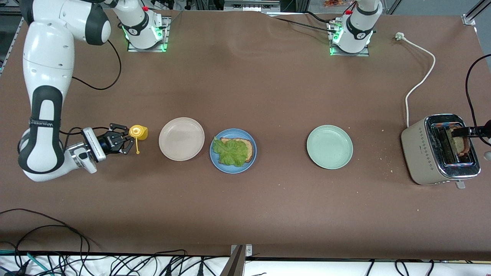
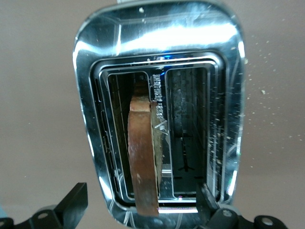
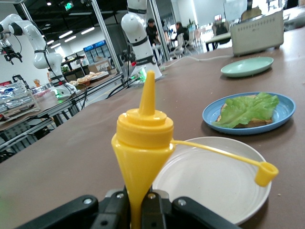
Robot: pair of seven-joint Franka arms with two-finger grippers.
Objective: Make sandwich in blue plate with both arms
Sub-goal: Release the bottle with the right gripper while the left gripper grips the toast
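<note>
Fingers of the right gripper are clenched on a yellow bottle, at the left of the front view beside the beige plate. In the right wrist view the bottle stands up between the black fingers at the bottom centre of the frame, its nozzle pointing up and its cap dangling on a thin strap over the beige plate.

The left gripper sits at the right edge of the front view, over the toaster; its fingers are spread wide and grasp nothing. In the left wrist view the two fingers show in the bottom corners, either side of the toaster's chrome top, which fills the centre. A slice of brown bread stands on edge in one slot; the other slot holds nothing visible. Crumbs dot the table at the right of that frame.

The blue plate lies at the centre of the front view, between the beige plate and the green plate, just beside the beige one. On it lies one bread slice with a lettuce leaf on top, uncovered. In the right wrist view the blue plate is at the right, the lettuce on it, the green plate above it and the toaster at the upper right.

A white cord runs from the toaster up to a plug at the upper right of the front view.
</note>
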